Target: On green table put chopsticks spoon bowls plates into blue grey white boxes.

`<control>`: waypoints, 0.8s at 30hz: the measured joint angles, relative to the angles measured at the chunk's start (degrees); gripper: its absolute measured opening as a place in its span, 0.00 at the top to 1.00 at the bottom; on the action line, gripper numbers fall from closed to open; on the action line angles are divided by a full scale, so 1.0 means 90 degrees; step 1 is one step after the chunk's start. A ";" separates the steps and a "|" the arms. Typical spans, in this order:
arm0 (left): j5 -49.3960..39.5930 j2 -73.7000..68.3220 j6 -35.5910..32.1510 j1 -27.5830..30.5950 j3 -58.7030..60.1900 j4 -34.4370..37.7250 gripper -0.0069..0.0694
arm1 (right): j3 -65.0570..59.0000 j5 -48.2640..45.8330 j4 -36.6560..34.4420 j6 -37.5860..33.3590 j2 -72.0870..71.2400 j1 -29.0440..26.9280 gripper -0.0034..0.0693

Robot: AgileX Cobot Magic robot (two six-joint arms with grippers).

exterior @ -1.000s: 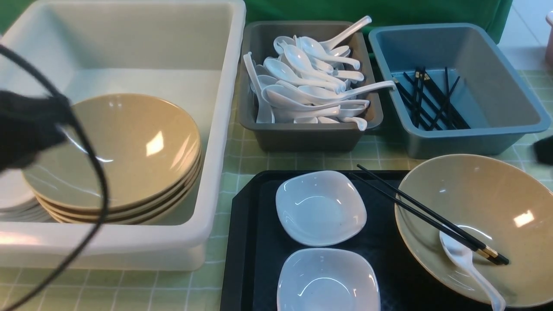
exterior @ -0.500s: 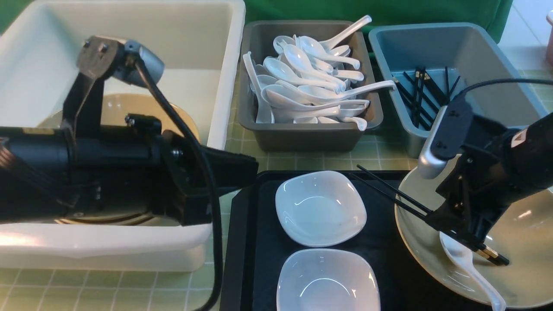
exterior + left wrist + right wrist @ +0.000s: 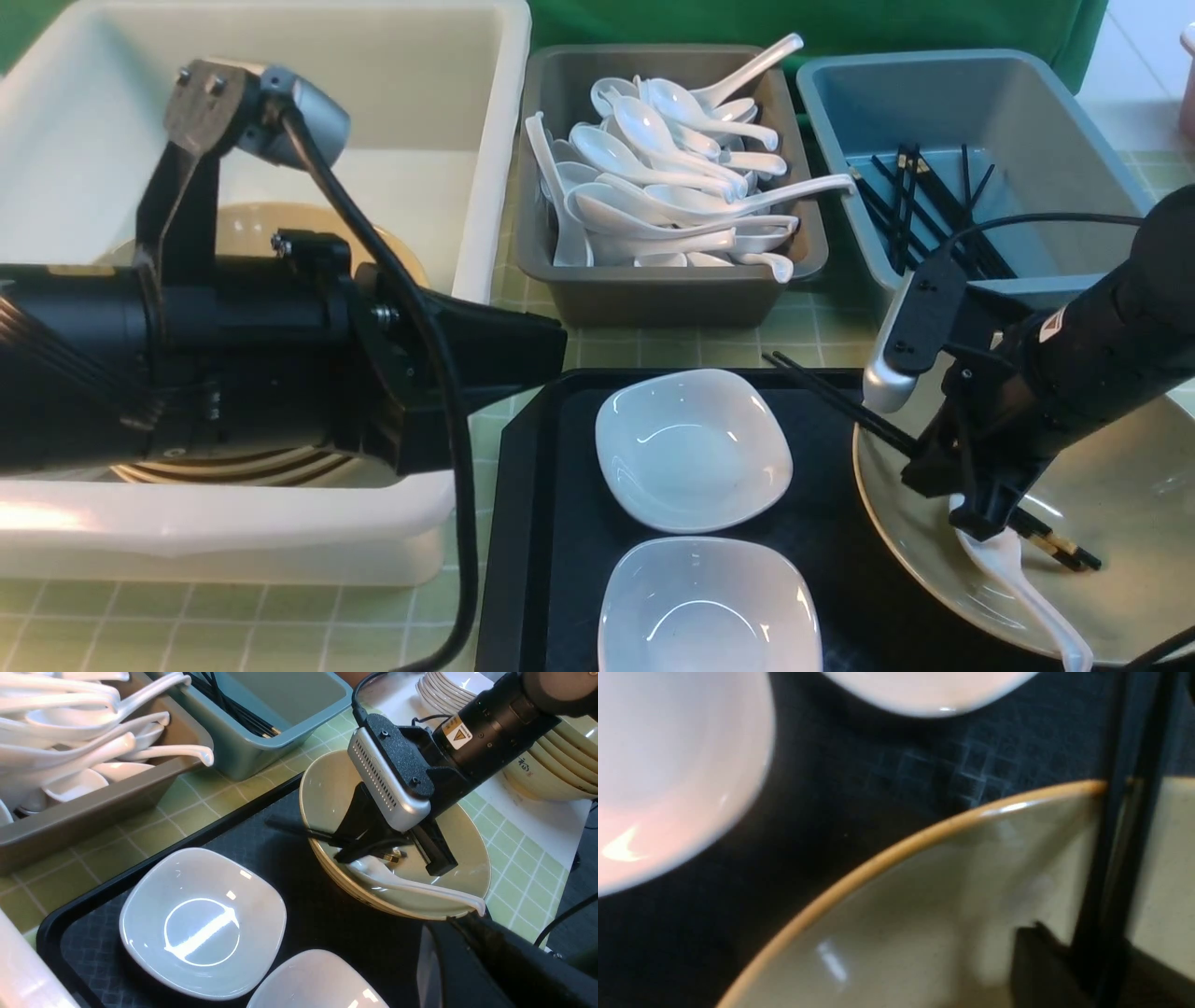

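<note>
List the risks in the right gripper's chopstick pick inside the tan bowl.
The right gripper sits low in the bowl, right beside the spoon; it may knock the spoon. It might pinch only one of the two chopsticks. They lean on the rim, so they could pivot and slip.

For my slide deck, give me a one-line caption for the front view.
Right gripper reaches into the bowl at the chopsticks, beside the spoon; two plates wait on the black tray.

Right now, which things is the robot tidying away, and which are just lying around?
For the job: chopsticks, spoon, tan bowl, far plate, near plate, white box, grey box, blue box.
Just lying about: black tray, green backdrop.
</note>
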State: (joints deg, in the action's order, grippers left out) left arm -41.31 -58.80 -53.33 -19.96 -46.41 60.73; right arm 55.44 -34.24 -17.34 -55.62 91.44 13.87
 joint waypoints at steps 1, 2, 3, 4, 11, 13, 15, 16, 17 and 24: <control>0.0000 0.0000 0.0000 0.0000 0.0000 0.0000 0.91 | 0.0041 -0.0053 0.0000 0.0000 0.0000 0.0000 0.86; 0.0000 0.0000 0.0000 0.0000 0.0000 0.0000 0.91 | 0.0066 -0.0087 0.0000 0.0000 0.0000 0.0000 0.86; 0.0002 0.0000 0.0000 0.0000 0.0000 0.0006 0.91 | 0.0117 -0.0150 0.0000 0.0000 0.0000 0.0000 0.86; 0.0015 0.0000 0.0000 0.0000 0.0000 0.0012 0.91 | 0.0174 -0.0223 0.0000 0.0000 0.0000 -0.0007 0.86; 0.0216 0.0000 -0.0104 0.0000 0.0000 0.0116 0.91 | 0.1173 -0.1328 -0.0013 0.0125 0.0000 -0.0292 0.86; 0.0230 0.0000 -0.0169 0.0000 0.0000 0.0138 0.91 | 0.1466 -0.1558 -0.0020 0.0246 0.0000 -0.0400 0.86; 0.0236 0.0000 -0.0268 0.0000 0.0000 0.0224 0.91 | 0.1887 -0.1965 -0.0020 0.0545 0.0000 -0.0583 0.86; 0.0241 0.0000 -0.0345 0.0000 0.0000 0.0282 0.91 | 0.2048 -0.2069 -0.0020 0.0712 0.0006 -0.0643 0.86; 0.0241 -0.0012 -0.0477 0.0000 0.0000 0.0358 0.91 | 0.2261 -0.2168 -0.0027 0.0904 0.0022 -0.0716 0.86; 0.0026 -0.0533 -0.2041 0.0000 0.0000 0.1557 0.91 | 0.4448 -0.2522 -0.0635 0.2140 0.0916 -0.1290 0.86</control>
State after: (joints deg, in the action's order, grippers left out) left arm -41.07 -63.59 -71.70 -19.96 -46.41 74.74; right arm 95.47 -56.93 -23.06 -36.36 99.68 2.26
